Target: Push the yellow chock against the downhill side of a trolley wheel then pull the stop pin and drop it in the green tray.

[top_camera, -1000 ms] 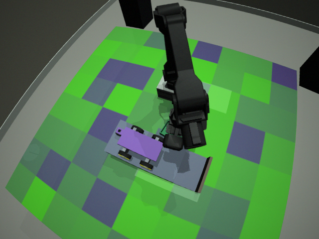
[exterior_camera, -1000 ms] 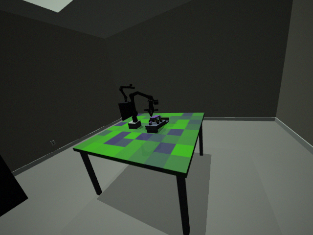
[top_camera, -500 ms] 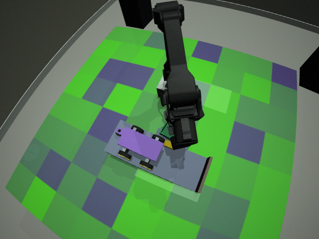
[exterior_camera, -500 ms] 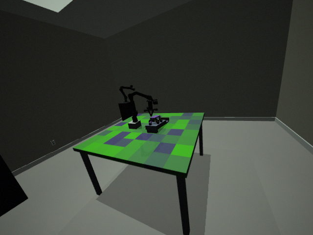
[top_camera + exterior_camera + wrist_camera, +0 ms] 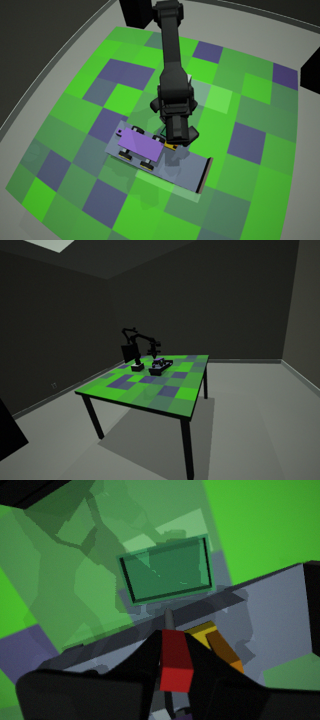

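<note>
My gripper is shut on the red-headed stop pin, whose grey shaft points toward the green tray in the wrist view. The pin is clear of the ramp, held above its tray-side edge. The green tray is empty and lies beside the ramp; the arm mostly hides it in the top view. The purple trolley stands on the grey ramp. The yellow chock sits at the downhill side of its tray-side wheel; whether they touch is unclear.
A dark end board stands across the ramp's lower end. The arm's base stands on the tray's side of the ramp. The arm reaches over the chock and the tray in the top view. The trolley lies close beside the gripper.
</note>
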Controlling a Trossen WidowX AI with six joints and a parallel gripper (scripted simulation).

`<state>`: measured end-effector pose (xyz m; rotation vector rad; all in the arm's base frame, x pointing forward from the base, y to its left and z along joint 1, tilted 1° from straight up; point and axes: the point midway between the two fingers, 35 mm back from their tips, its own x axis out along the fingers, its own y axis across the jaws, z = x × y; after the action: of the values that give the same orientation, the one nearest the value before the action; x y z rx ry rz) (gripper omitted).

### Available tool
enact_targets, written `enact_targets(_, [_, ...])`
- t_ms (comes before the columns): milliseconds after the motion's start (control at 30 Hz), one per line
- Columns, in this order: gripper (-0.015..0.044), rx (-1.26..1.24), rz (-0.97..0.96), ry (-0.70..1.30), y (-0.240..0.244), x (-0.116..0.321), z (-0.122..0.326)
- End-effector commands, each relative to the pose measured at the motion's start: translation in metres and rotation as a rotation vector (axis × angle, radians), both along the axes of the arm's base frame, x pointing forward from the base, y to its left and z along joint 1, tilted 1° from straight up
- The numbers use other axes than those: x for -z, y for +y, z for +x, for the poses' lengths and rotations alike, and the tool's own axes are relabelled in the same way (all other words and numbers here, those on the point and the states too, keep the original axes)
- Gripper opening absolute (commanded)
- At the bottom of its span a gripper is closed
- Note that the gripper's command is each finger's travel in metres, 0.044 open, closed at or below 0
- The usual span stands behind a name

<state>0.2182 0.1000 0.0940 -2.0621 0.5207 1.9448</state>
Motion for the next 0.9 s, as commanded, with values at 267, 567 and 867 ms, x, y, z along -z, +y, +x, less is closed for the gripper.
enact_targets(267, [0.0000, -0.340, 0.062, 0.012, -0.002, -0.002, 0.001])
enact_targets(567, [0.0000, -0.345, 0.062, 0.013, -0.002, 0.001, -0.003])
enact_targets(867, [0.0000, -0.344, 0.062, 0.016, -0.004, 0.019, -0.024])
